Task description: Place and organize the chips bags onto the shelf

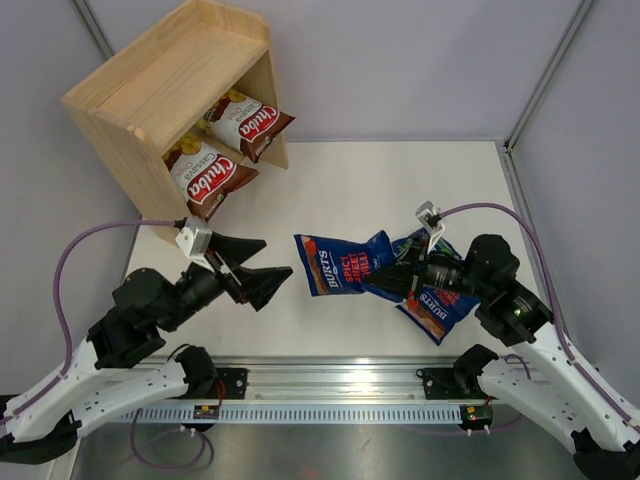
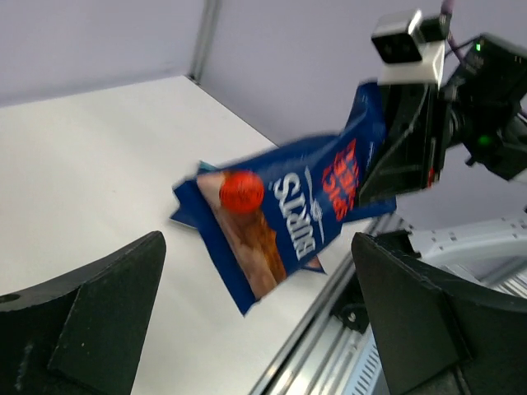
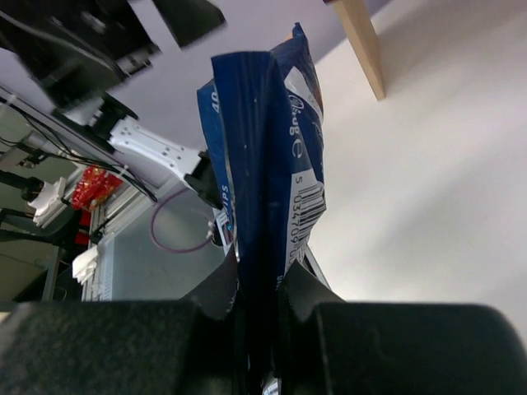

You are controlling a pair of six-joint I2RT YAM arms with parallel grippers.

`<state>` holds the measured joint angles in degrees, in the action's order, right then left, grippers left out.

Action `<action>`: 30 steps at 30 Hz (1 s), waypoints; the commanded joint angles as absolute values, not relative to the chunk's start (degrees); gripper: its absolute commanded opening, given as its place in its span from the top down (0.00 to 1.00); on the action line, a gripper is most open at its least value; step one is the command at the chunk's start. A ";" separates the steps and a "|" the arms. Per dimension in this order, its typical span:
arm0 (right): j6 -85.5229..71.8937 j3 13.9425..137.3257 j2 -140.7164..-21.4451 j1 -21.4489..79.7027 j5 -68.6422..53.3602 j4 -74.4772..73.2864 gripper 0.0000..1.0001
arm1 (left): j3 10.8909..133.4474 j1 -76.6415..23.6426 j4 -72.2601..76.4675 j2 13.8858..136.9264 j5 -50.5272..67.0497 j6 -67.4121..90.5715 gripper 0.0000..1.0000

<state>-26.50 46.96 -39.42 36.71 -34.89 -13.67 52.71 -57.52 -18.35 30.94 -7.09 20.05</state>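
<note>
Left gripper: jaws spread wide, nothing in them. It sits high over the table, just in front of the shelf opening, between the shelf and the held blue bag. It points at that bag with a gap between them.

Right gripper: closed narrow on the blue bag, pinching its right end. In the right wrist view the fingers clamp the bag edge-on, barcode side showing. The rest of the bag sticks out leftward toward the left gripper. In the left wrist view it looks lifted and tilted, but I can't tell whether its lower corner touches the table.

Second blue bag, with a red label, lies flat on the table right under the right gripper and wrist, partly covered by them. A blue-green strip of packaging shows just behind the right gripper; can't tell if it's a separate bag.

The shelf stands at the far left corner of the table, angled, opening facing the arms. The lower tier holds two brown-and-white bags, one nearer and one further in. They lie side by side, fill most of the opening and poke out past the front edge.

Other items:
- The purple cables loop off both wrists.
- The rail runs along the near edge of the table between the arm bases.
- The grey wall panels close in the far and right sides.
</note>
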 commanded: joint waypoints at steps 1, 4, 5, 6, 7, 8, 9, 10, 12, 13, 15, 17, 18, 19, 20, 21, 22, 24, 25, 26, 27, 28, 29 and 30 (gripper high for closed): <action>-31.36 46.23 -36.22 37.09 -35.41 -1.77 1.00 | 45.54 -57.57 -10.21 27.35 2.17 22.94 0.01; -34.00 45.62 -35.25 37.00 -39.36 3.85 1.00 | 41.67 -57.57 -6.51 23.91 8.25 23.73 0.01; -34.71 45.44 -35.42 37.09 -41.99 6.48 1.00 | 41.05 -57.48 -5.20 23.82 9.83 24.17 0.01; -35.50 45.35 -36.03 37.09 -43.23 7.90 1.00 | 40.61 -57.57 -1.97 23.99 13.93 24.60 0.01; -37.33 45.26 -36.38 37.09 -44.37 9.39 1.00 | 40.00 -57.57 -0.54 24.43 15.98 25.39 0.01; -38.31 45.18 -37.00 37.09 -45.95 11.84 1.00 | 39.73 -57.57 1.47 24.87 17.48 25.92 0.01; -39.19 45.09 -37.44 37.09 -46.49 13.17 1.00 | 39.73 -57.48 4.37 25.92 19.14 26.54 0.01; -40.59 45.00 -38.14 37.09 -47.02 14.31 1.00 | 39.73 -57.57 5.53 26.45 19.51 27.06 0.01; -41.66 44.65 -38.93 37.09 -48.16 17.04 1.00 | 40.34 -57.57 7.37 27.51 20.47 28.12 0.01; -42.70 44.56 -39.11 37.09 -48.86 17.66 1.00 | 40.43 -57.57 8.25 28.03 20.91 28.39 0.01; -44.11 43.95 -40.07 37.09 -50.27 20.64 0.99 | 40.25 -57.48 10.27 28.04 21.53 28.83 0.02; -46.49 43.07 -40.60 37.09 -52.37 24.23 0.99 | 40.25 -57.57 10.55 27.77 21.01 28.83 0.14; -47.02 42.81 -40.87 37.09 -52.73 24.87 0.98 | 40.43 -57.48 9.59 27.69 19.96 28.57 0.32; -47.02 42.63 -40.87 37.09 -52.91 25.13 0.97 | 40.52 -57.57 8.88 27.60 19.43 28.22 0.43; -46.59 42.54 -40.70 37.09 -53.26 24.35 0.97 | 40.69 -57.57 7.92 27.42 18.81 27.60 0.54; -45.89 42.54 -40.35 37.18 -53.26 23.65 0.96 | 41.22 -57.57 5.73 27.33 17.33 27.34 0.75; -44.31 42.54 -40.08 37.09 -53.44 22.77 0.95 | 41.39 -57.48 4.67 27.16 16.53 26.64 0.83; -42.72 42.71 -39.03 37.09 -53.61 20.05 0.94 | 42.18 -57.57 1.51 26.37 14.86 25.93 0.97; -41.58 42.80 -38.68 37.09 -53.87 19.08 0.92 | 42.45 -57.57 0.45 26.11 14.59 25.06 1.00; -40.79 42.98 -38.32 37.09 -54.22 17.59 0.92 | 42.89 -57.57 0.18 25.67 14.33 24.61 1.00; -40.17 43.15 -37.71 37.09 -54.49 16.62 0.92 | 43.33 -57.57 -3.04 25.32 14.24 24.17 1.00; -38.95 43.24 -37.27 37.09 -54.75 15.65 0.91 | 44.55 -57.57 -4.29 25.23 14.06 23.56 1.00; -37.98 43.68 -36.83 37.09 -54.67 13.03 0.89 | 45.17 -57.57 -6.66 24.96 13.71 23.29 1.00; -35.88 43.94 -35.61 37.09 -54.15 11.35 0.87 | 45.78 -57.57 -7.64 24.35 13.71 22.94 1.00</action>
<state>-40.77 42.19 -39.55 37.04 -51.72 14.20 41.43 -57.98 -1.72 27.07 17.08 26.20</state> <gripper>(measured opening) 0.147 0.050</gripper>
